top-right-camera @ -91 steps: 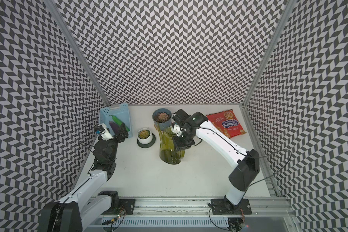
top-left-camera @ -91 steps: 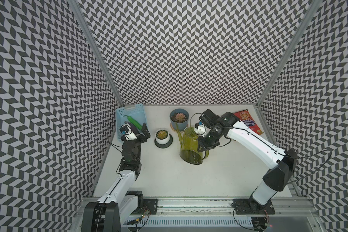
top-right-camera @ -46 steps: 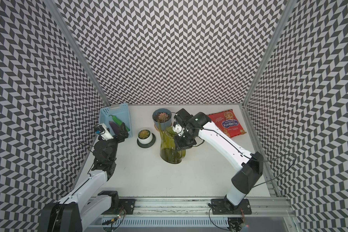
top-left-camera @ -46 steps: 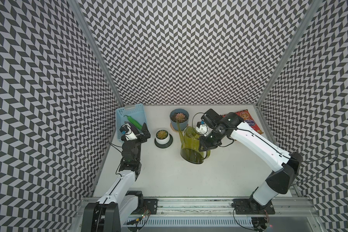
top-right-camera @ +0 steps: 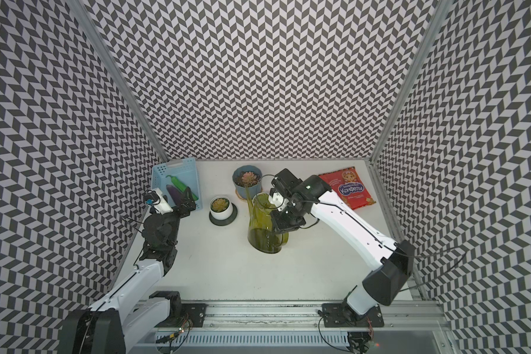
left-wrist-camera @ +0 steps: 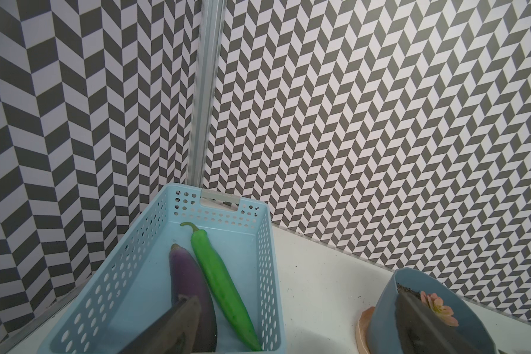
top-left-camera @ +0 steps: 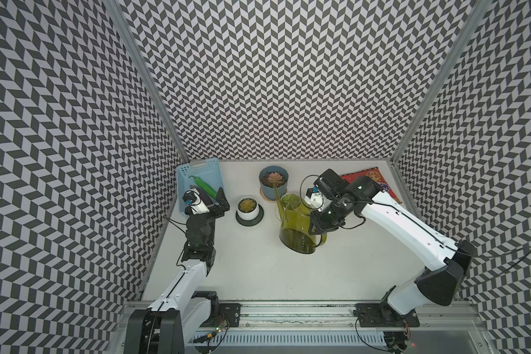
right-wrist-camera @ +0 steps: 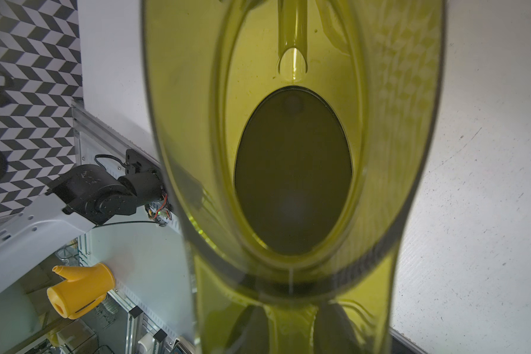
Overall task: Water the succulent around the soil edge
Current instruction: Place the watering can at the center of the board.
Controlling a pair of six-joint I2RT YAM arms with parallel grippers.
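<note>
A translucent olive watering can [top-left-camera: 298, 226] [top-right-camera: 262, 226] [right-wrist-camera: 292, 171] hangs tilted at mid-table. My right gripper [top-left-camera: 318, 228] [top-right-camera: 281, 228] [right-wrist-camera: 292, 326] is shut on its handle. Its thin spout [top-left-camera: 278, 199] reaches toward the near rim of a blue pot [top-left-camera: 265, 190] holding a pink succulent [top-left-camera: 273, 178] [top-right-camera: 247, 177] [left-wrist-camera: 439, 309]. A second succulent [top-left-camera: 247, 205] [top-right-camera: 219, 204] grows in a white pot on a dark saucer, to the left of the can. My left gripper [top-left-camera: 220, 200] [top-right-camera: 187, 199] [left-wrist-camera: 296, 297] stands open and empty beside the basket.
A light blue basket [top-left-camera: 186, 174] [left-wrist-camera: 267, 245] at the back left holds a green pepper [left-wrist-camera: 218, 275] and an eggplant [left-wrist-camera: 187, 275]. A red candy packet [top-left-camera: 377, 180] [top-right-camera: 350, 191] lies at the back right. Patterned walls enclose three sides.
My right arm's elbow has swung to the right, and the watering can has shifted slightly right with it. The left arm has not moved.
</note>
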